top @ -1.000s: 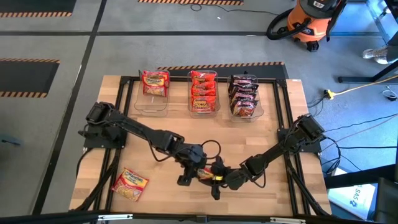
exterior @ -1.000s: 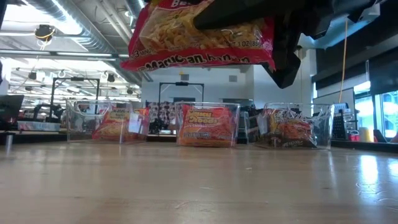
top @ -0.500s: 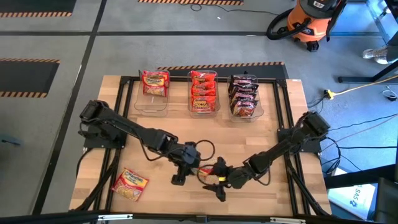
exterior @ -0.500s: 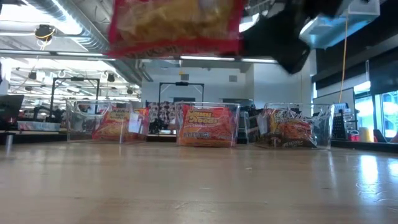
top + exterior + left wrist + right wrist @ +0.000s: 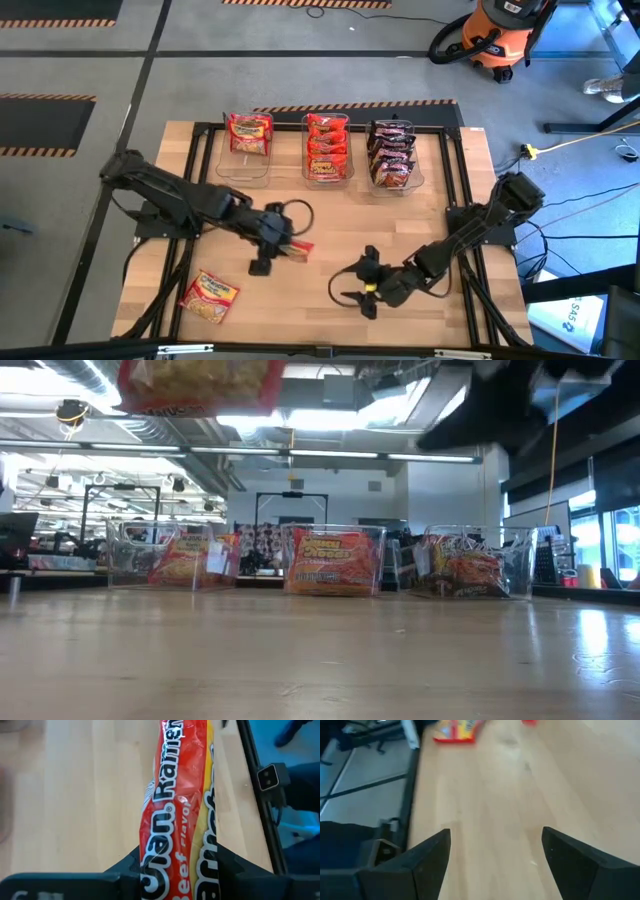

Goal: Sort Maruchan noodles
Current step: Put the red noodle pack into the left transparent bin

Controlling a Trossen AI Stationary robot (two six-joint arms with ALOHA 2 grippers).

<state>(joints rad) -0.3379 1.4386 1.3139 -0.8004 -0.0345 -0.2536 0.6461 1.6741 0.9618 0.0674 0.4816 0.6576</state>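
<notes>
Two fingers of the left gripper (image 5: 283, 243) clamp a red beef noodle packet (image 5: 178, 815), while the right gripper (image 5: 362, 285) stands wide open, empty.

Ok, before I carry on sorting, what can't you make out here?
- Held ramen packet: left gripper covers its lower end in the left wrist view; low view's top edge crops it.
- Loose packet near the table's front left: flavour print too small, high view.
- Packets in the right bin: overlapping, count unclear.

- Three clear bins (image 5: 246, 158) are sitting along the wooden table's (image 5: 440, 210) far edge.
- An orange shop vacuum (image 5: 497, 32) is standing on the floor beyond.
</notes>
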